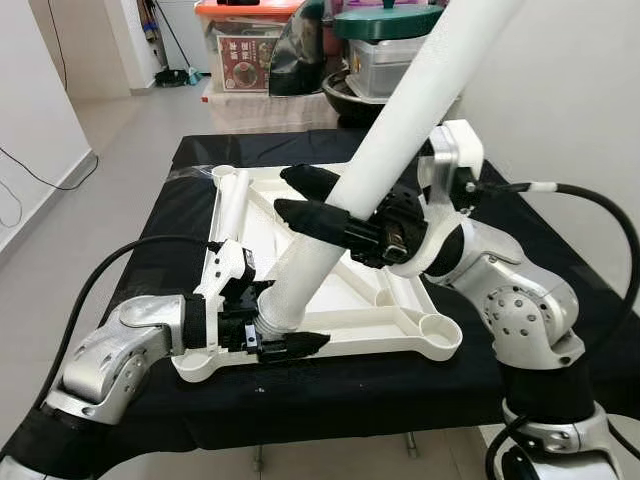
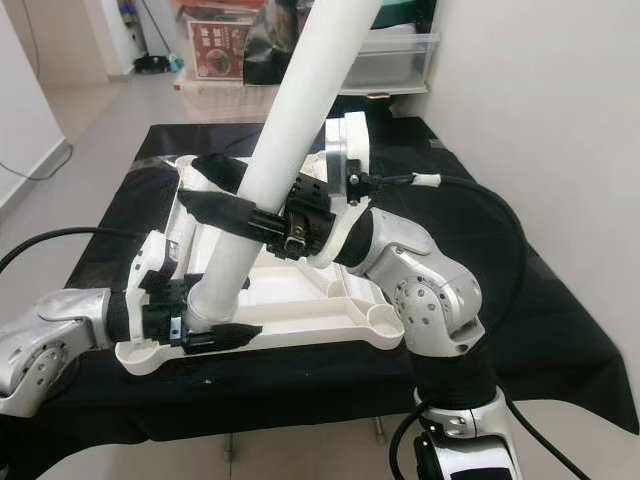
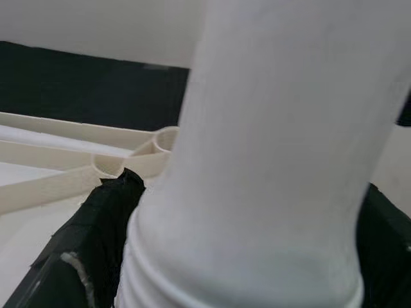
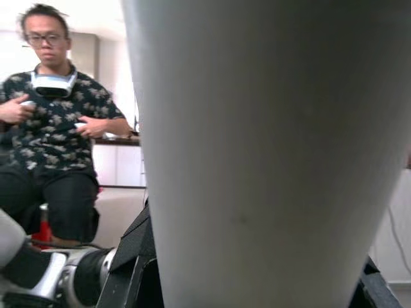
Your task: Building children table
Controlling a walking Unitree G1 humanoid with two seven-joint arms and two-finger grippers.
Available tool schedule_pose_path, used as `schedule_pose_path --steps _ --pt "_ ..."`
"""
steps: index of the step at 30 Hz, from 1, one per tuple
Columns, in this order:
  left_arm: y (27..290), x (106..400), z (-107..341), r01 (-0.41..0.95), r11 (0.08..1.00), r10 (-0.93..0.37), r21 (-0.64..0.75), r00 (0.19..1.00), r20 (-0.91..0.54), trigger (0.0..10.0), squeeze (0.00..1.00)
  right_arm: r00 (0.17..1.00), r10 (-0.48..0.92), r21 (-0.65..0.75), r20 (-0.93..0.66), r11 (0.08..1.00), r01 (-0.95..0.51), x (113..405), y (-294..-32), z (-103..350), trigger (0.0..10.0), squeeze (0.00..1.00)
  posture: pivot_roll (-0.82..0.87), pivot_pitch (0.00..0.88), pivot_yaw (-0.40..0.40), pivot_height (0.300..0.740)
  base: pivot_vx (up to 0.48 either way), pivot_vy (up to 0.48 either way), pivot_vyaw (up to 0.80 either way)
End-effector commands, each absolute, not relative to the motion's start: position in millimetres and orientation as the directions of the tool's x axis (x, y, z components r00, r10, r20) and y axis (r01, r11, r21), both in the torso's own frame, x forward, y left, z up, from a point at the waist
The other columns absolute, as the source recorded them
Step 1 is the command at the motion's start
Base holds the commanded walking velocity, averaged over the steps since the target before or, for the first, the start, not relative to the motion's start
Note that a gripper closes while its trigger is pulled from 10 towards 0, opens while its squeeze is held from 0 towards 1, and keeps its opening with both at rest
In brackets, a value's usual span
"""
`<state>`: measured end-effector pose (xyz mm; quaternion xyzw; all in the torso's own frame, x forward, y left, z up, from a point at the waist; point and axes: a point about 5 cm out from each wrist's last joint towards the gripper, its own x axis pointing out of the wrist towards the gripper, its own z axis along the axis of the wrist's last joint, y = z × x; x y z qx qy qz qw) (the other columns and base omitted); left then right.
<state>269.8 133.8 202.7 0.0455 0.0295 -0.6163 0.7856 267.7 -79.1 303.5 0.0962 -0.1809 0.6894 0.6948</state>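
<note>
The white children's table top lies upside down on a black-covered table. A long white table leg stands tilted, with its ribbed lower end in the air above the near edge of the top. My left gripper is shut on that lower end, and a black finger presses against the leg. Halfway up, my right gripper is shut on the leg, one finger behind it and one in front. The leg hides most of the right wrist view. A second white leg lies on the top's far left side.
Storage boxes and a green-lidded pot stand on a raised, covered surface beyond the table. A wall runs close on the right. A seated person holding controllers faces me. Open floor lies to the left, with a cable along the wall.
</note>
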Motion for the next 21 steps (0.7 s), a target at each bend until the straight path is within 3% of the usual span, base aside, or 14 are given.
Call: schedule_pose_path --steps 1,2,4,5,7,18,21 --pt "122 264 209 0.987 0.155 -0.983 0.052 0.160 -0.096 10.0 0.00 -0.118 0.915 -0.121 0.387 -0.076 -0.990 258 -66 304 0.0 0.00 0.02 0.000 -0.032 0.740 0.000 0.000 0.00" --pt "122 262 209 0.989 0.135 -0.984 0.052 0.140 -0.107 6.5 0.00 -0.117 0.913 -0.116 0.392 -0.077 -0.990 258 -66 305 0.0 0.00 0.03 0.000 -0.031 0.740 0.000 0.000 0.00" --pt "121 260 209 0.991 0.123 -0.985 0.051 0.128 -0.115 6.5 0.00 -0.116 0.911 -0.112 0.395 -0.077 -0.991 259 -65 305 0.0 0.00 0.03 0.000 -0.031 0.740 0.000 0.000 0.00" --pt "121 259 207 0.993 0.105 -0.986 0.048 0.110 -0.126 3.1 0.00 -0.112 0.909 -0.110 0.402 -0.073 -0.991 260 -65 306 0.0 0.00 0.02 0.000 -0.029 0.740 0.000 0.000 0.00" --pt "121 257 206 0.996 0.085 -0.987 0.036 0.089 -0.131 0.0 0.00 -0.105 0.905 -0.110 0.411 -0.065 -0.992 262 -65 307 0.0 0.00 0.02 0.000 -0.027 0.740 0.000 0.000 0.00" --pt "118 252 207 0.998 0.058 -0.991 0.022 0.060 -0.120 0.0 0.00 -0.059 0.894 -0.082 0.445 -0.025 -0.996 265 -68 309 0.0 0.00 0.02 0.000 -0.026 0.740 0.000 0.000 0.00" --pt "119 253 208 0.998 0.065 -0.990 0.028 0.068 -0.121 0.0 0.00 0.006 0.897 -0.068 0.442 0.040 -0.997 270 -68 308 0.0 0.00 0.02 0.000 -0.025 0.740 0.000 0.000 0.00"
